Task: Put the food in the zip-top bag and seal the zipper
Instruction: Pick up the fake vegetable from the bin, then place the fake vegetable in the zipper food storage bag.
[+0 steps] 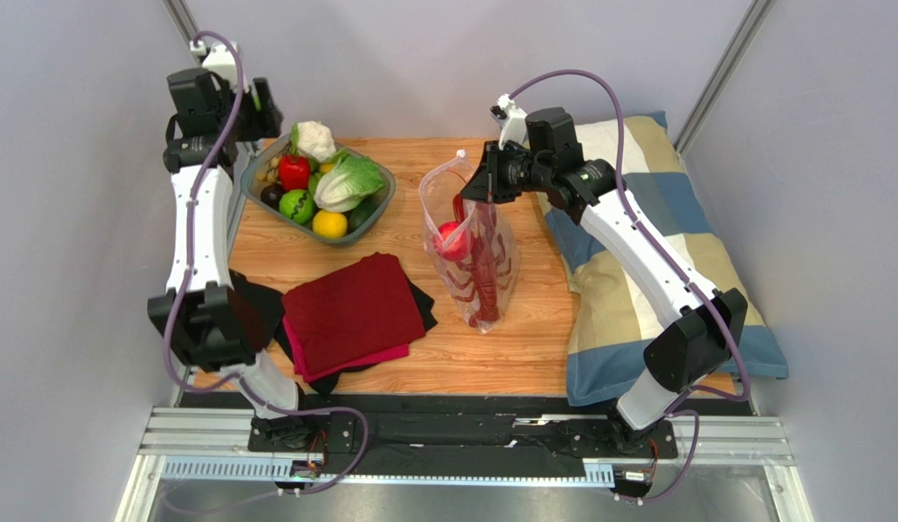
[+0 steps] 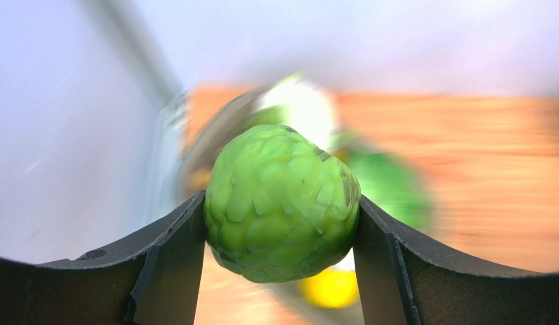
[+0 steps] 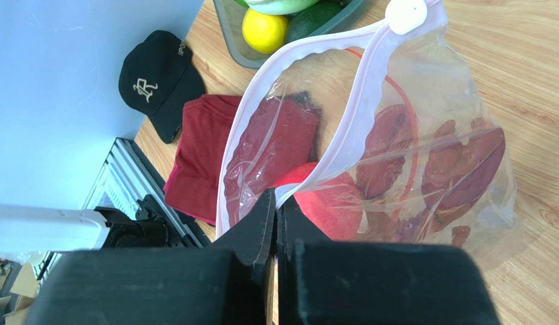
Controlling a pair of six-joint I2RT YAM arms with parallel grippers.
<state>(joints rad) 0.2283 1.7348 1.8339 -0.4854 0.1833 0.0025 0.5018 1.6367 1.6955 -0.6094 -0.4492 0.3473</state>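
Observation:
My left gripper [image 2: 282,223] is shut on the round green ball [image 2: 282,200], held between both fingers above the basket; the background is blurred. In the top view the left gripper [image 1: 264,113] is raised at the back left. My right gripper [image 3: 277,203] is shut on the white zipper strip [image 3: 357,101] and holds the clear zip-top bag [image 1: 477,256] upright with its mouth open. The dark-red lobster piece [image 3: 458,156] and the round red fruit [image 3: 330,203] lie inside the bag. The right gripper [image 1: 472,190] is at the bag's top edge.
A grey basket [image 1: 386,201] at the back left holds peppers, lettuce, a lemon and other produce. A folded dark-red cloth [image 1: 350,310] lies on dark cloth left of the bag. A black cap [image 3: 157,81] lies beside it. A checked pillow [image 1: 660,283] is on the right.

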